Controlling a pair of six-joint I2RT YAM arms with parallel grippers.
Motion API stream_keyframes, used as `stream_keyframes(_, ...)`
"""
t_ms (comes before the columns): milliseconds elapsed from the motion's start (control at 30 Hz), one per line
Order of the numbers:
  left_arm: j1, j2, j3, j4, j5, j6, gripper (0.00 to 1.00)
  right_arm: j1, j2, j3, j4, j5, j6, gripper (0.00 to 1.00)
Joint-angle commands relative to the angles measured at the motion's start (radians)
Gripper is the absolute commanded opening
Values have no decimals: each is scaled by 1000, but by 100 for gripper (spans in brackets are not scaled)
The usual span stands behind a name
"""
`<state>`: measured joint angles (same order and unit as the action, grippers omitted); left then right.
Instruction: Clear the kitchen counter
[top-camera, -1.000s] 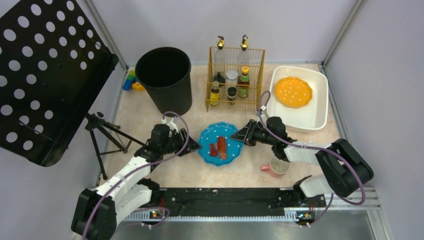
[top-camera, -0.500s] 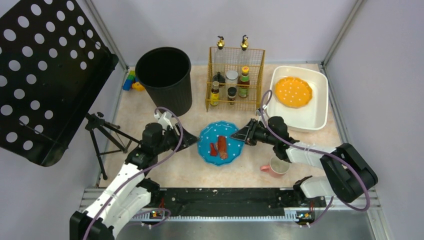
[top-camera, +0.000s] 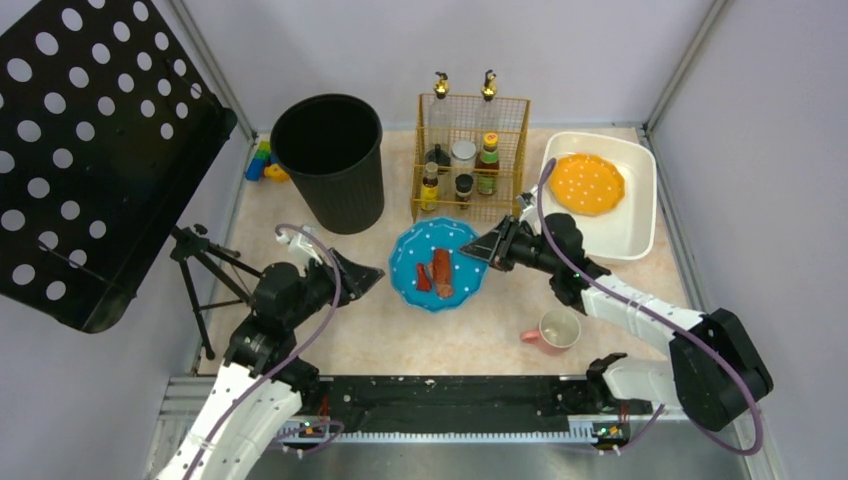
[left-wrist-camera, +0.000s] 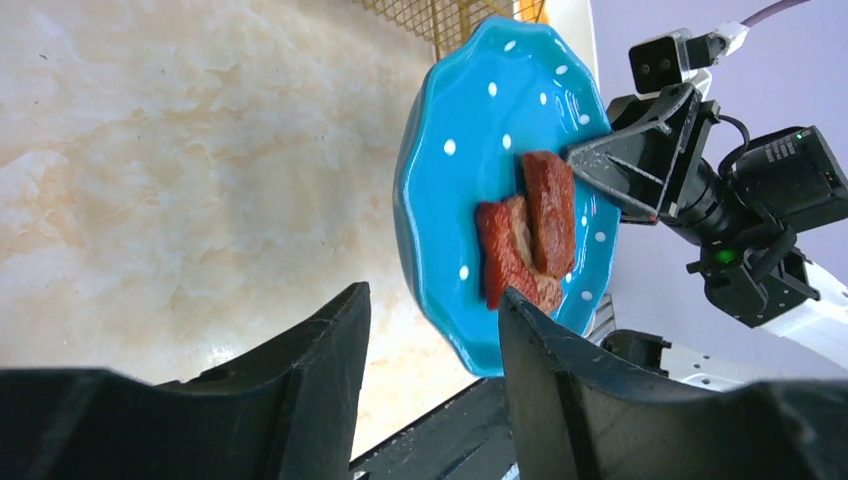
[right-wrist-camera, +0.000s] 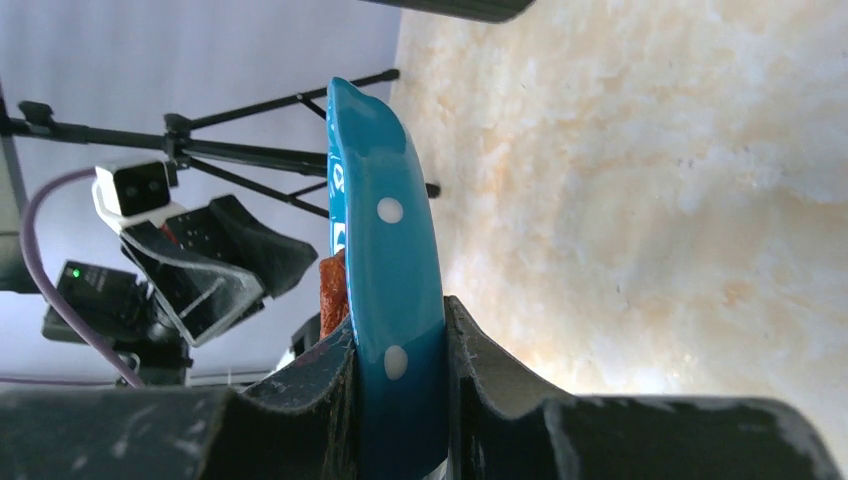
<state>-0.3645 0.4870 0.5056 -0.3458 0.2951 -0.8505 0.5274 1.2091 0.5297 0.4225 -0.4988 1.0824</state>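
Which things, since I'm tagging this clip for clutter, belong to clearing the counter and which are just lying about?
In the job: blue plate with food pieces, pinched by the right gripper; pink mug; black bin; white tub; kitchen counter.
Lying about, probably: black perforated panel; tripod; toy blocks; wire rack of bottles.

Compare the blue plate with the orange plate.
1. The blue plate is pinched at its rim by the right gripper; the orange plate lies free in the white tub.
2. The blue plate carries reddish food pieces; the orange plate looks bare.
Shared: both are round and dotted.
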Motion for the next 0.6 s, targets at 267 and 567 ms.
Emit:
stream_keyframes(267, 5, -188, 1, -93, -86, -56, 35, -2, -18, 301, 92, 59, 136, 0)
stream_keyframes(567, 5, -216, -37, -112, -66, -38, 18, -1, 121, 527, 94, 71, 212, 0)
